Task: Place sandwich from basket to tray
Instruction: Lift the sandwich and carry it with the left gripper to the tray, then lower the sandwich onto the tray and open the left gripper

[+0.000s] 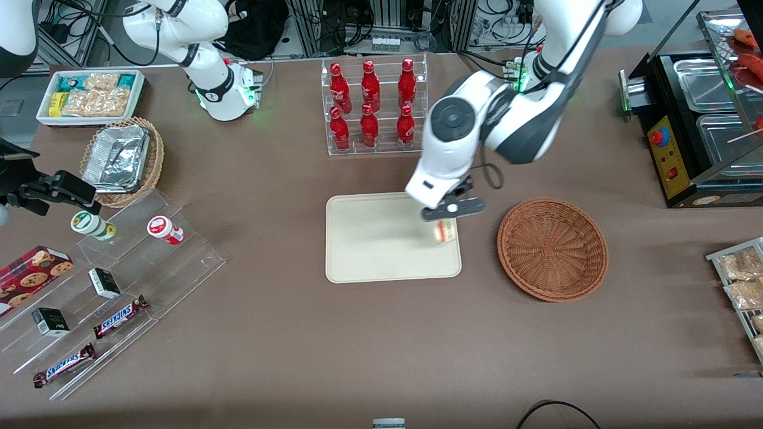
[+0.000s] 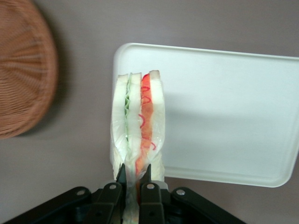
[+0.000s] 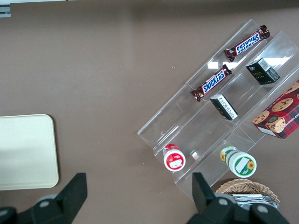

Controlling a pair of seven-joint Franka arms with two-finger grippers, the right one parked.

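My left gripper (image 1: pixel 446 221) is shut on the sandwich (image 1: pixel 443 231), a white wedge in clear wrap with green and red-orange filling. It holds it over the edge of the cream tray (image 1: pixel 375 244) that lies nearest the basket. In the left wrist view the black fingers (image 2: pixel 120 182) pinch the sandwich (image 2: pixel 139 126) at one end, and its body hangs over the tray's rim (image 2: pixel 122 56). The round reddish-brown wicker basket (image 1: pixel 552 248) sits beside the tray toward the working arm's end of the table, with nothing in it; it also shows in the left wrist view (image 2: pixel 23 70).
A clear rack of red bottles (image 1: pixel 372 107) stands farther from the camera than the tray. A black food warmer (image 1: pixel 697 125) sits at the working arm's end. Clear stepped shelves with snacks (image 1: pixel 101 304), a tan basket with a foil container (image 1: pixel 122 161) and a white bin (image 1: pixel 89 95) lie toward the parked arm's end.
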